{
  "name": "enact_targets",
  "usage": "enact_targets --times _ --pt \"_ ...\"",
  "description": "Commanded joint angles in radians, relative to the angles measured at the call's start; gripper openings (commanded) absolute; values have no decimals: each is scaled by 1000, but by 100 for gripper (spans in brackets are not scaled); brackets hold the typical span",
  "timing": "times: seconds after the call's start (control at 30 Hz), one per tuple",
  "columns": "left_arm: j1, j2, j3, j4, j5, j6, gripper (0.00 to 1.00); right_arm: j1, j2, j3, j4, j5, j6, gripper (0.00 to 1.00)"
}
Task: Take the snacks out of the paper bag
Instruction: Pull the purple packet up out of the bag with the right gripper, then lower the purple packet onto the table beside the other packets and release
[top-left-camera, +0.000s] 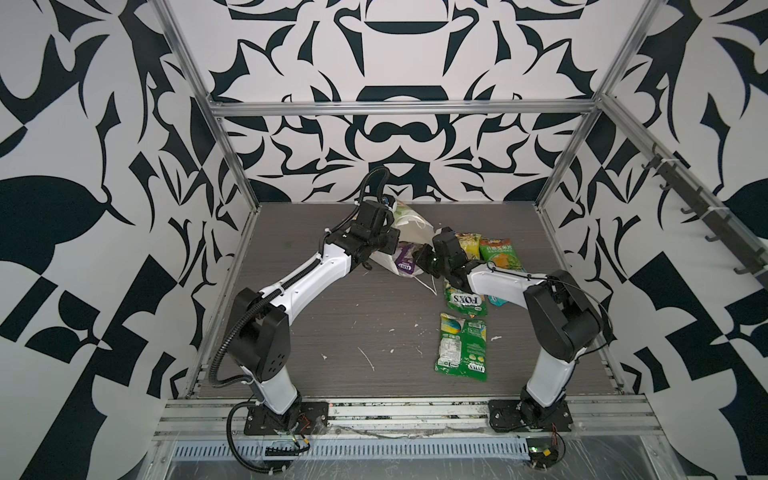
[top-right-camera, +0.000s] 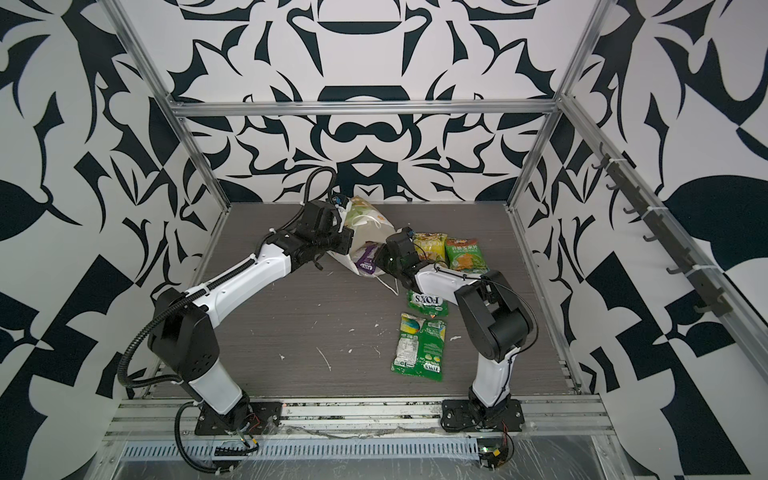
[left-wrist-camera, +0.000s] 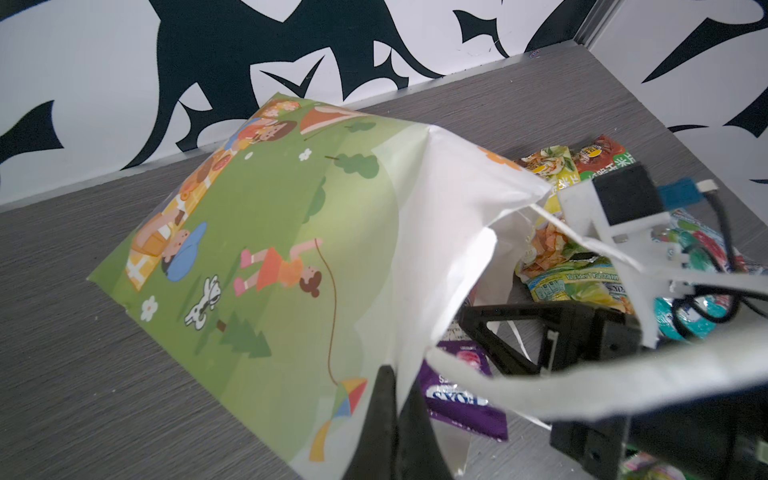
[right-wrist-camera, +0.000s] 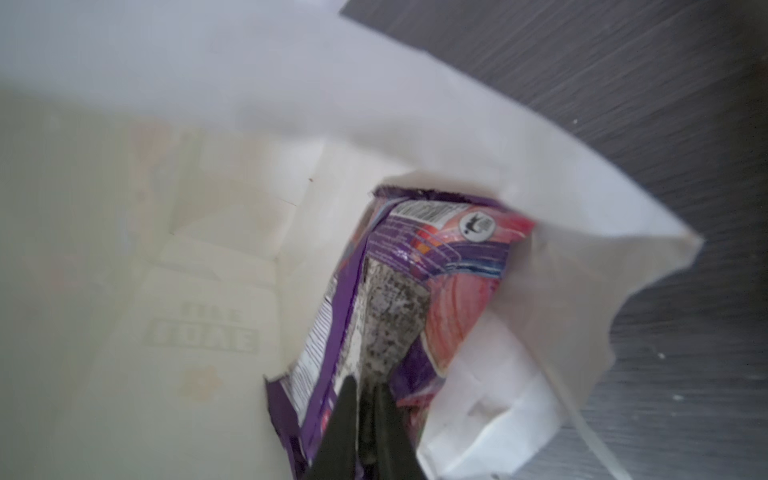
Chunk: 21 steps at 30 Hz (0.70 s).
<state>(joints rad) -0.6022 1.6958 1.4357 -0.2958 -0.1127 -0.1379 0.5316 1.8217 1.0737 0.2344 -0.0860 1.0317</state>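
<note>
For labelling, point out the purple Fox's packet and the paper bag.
purple Fox's packet (right-wrist-camera: 453, 259): right wrist view, on its purple-and-pink printed face.
paper bag (left-wrist-camera: 270, 208): left wrist view, on its green printed face.

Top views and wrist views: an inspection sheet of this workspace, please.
Surface: grey wood-grain table.
Job's things: bag on its side, mouth toward the right arm; purple packet in the mouth; yellow packet, far green packet, FOX'S packet, teal packet and front green packet lie outside.
Clutter: white flecks on the table.
Grippers: left gripper shut on the bag's rim; right gripper at the purple packet, grip unclear.
Cables: black conduit along the left arm; black cable at the right wrist camera.
Surroundings: patterned walls, aluminium frame, hook rail.
</note>
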Motion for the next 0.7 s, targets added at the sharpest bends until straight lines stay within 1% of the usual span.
enact_targets --times 0.0,0.13,0.23,0.3,0.33,0.6,0.63,0.67 --pt "3 7 25 -30 1 -9 0 -4 -14 35 6 -18 21 22" --pt "4 0 22 -31 -1 -7 0 -18 -7 9 23 -55 67 26" --pt "4 2 26 -30 3 -7 0 -18 -7 2 16 -63 71 31" --pt "4 6 29 -31 5 -6 0 -21 -5 4 5 -73 77 35" --pt "4 8 32 -31 8 -7 0 -22 -1 7 -1 -71 79 40" --pt "3 18 36 -29 33 -15 0 -22 94 75 29 -137 139 43" --pt "4 19 34 -28 40 -16 0 -21 106 87 26 -139 150 44" --pt "2 18 32 -26 41 -16 0 -19 116 99 20 -141 156 48"
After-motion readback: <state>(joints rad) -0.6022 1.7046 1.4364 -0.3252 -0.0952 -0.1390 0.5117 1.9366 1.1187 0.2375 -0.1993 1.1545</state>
